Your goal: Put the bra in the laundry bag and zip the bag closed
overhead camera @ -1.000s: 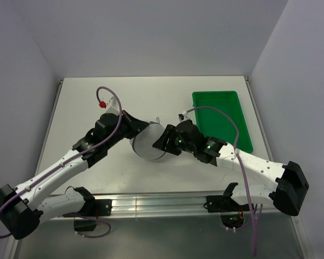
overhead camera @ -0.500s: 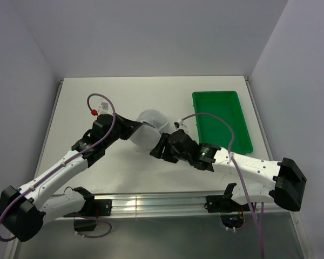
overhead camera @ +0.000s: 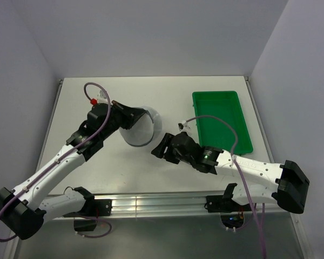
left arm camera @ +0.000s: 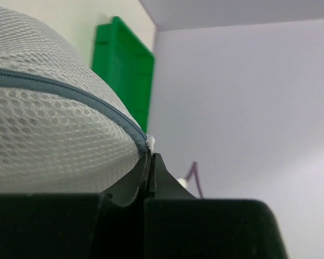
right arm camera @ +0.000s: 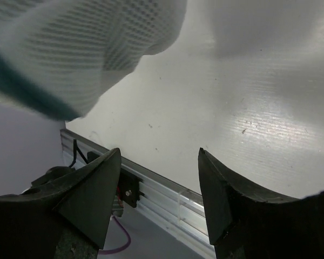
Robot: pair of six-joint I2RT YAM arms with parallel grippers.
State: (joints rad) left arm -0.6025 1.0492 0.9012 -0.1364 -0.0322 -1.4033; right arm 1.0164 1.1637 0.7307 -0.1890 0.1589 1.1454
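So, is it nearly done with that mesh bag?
Nearly, it seems. No bra shows on the table, and the laundry bag bulges, so it is probably inside. The zipper looks closed where visible. The left gripper pinches the bag's end, lifted; the right gripper is open, empty. Left: set it down.

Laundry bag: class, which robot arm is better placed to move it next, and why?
Left, probably. The left gripper is shut on the laundry bag at its zipper edge, while the right gripper is open, empty and apart from the bag.
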